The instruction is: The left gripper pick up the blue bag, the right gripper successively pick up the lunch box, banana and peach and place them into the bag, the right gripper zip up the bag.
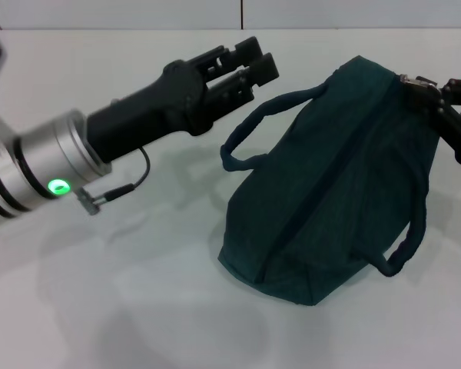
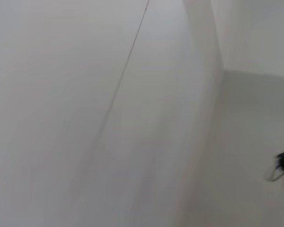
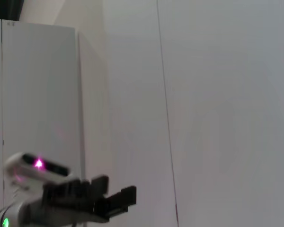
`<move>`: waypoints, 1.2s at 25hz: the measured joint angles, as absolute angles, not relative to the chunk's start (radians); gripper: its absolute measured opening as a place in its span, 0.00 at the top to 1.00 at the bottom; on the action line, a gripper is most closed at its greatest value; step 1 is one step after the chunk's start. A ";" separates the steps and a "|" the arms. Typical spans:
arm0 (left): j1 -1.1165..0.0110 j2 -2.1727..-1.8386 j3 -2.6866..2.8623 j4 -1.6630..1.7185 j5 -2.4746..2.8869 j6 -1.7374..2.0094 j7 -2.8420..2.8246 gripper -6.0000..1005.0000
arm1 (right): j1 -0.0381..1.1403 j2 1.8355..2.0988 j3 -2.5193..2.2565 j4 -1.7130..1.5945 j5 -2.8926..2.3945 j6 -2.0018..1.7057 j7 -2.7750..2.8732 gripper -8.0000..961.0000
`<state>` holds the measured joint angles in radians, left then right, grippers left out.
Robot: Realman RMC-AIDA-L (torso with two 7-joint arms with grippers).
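Head view. The blue bag (image 1: 330, 184) lies zipped on the white table (image 1: 138, 307), right of centre, its long axis running from 7 o'clock to 1 o'clock, one rolled handle (image 1: 250, 138) on its left flank and the other (image 1: 407, 246) on its right. The left gripper (image 1: 250, 69) hangs above the table at the bag's 10 o'clock, apart from the fabric; its two fingers lie close together with a narrow gap and hold nothing. A thin black cable (image 1: 127, 184) loops below its silver wrist. The right gripper (image 1: 438, 96) sits at the bag's 1 o'clock end, by the zipper pull; whether its fingers grip the pull cannot be told. The right wrist view shows the left gripper (image 3: 116, 201) before a pale wall.
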<state>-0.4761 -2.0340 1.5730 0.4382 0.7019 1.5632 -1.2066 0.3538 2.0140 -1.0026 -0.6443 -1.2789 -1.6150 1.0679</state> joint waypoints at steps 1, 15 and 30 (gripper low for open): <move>-0.485 -2.010 1.572 0.468 0.740 1.570 -1.308 0.67 | 0.354 2.014 -1.003 -0.644 -1.279 -1.617 1.068 0.97; -0.398 -2.089 1.531 0.741 1.059 1.491 -1.487 0.25 | 0.377 2.014 -1.002 -0.621 -1.276 -1.629 1.066 0.97; -0.343 -2.095 1.773 0.809 0.896 1.145 -1.216 0.26 | 0.384 2.014 -1.001 -0.619 -1.276 -1.617 1.066 0.97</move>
